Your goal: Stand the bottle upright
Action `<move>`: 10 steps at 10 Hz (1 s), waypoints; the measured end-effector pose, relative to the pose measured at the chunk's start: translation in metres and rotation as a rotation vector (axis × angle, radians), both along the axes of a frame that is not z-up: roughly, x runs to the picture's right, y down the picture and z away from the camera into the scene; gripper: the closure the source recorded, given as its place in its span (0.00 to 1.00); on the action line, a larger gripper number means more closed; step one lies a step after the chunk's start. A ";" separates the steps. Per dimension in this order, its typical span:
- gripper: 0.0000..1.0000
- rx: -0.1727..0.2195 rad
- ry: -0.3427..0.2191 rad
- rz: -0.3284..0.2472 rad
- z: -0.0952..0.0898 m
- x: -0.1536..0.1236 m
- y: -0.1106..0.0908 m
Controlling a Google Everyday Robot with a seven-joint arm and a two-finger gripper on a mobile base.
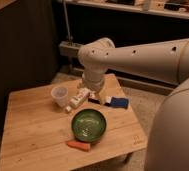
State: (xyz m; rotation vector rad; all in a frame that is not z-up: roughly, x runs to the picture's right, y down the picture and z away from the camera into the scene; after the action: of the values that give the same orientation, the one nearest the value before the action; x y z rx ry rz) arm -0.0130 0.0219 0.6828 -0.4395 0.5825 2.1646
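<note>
The small white bottle (77,99) with a reddish label mark lies tilted on its side on the wooden table (33,130), its cap end toward the lower left, just right of the translucent plastic cup (60,95). My gripper (89,93) hangs down from the large white arm right at the bottle's upper end, between the cup and the blue-and-white box (115,102). The arm covers the gripper's upper part.
A green bowl (89,125) sits in front of the bottle. An orange carrot-like piece (79,145) lies near the table's front edge. A dark wall and a shelf stand behind the table. The table's right edge is close to the box.
</note>
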 end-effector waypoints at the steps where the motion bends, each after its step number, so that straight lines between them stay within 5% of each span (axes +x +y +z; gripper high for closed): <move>1: 0.20 0.001 -0.001 0.021 0.001 0.000 -0.004; 7: 0.20 0.002 0.000 0.054 0.007 -0.006 -0.013; 10: 0.20 -0.002 -0.057 0.083 0.023 -0.030 -0.025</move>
State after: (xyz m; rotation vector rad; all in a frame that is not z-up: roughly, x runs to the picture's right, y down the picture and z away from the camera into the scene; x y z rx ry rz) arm -0.0428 -0.0030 0.7053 -0.5332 0.5431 2.2229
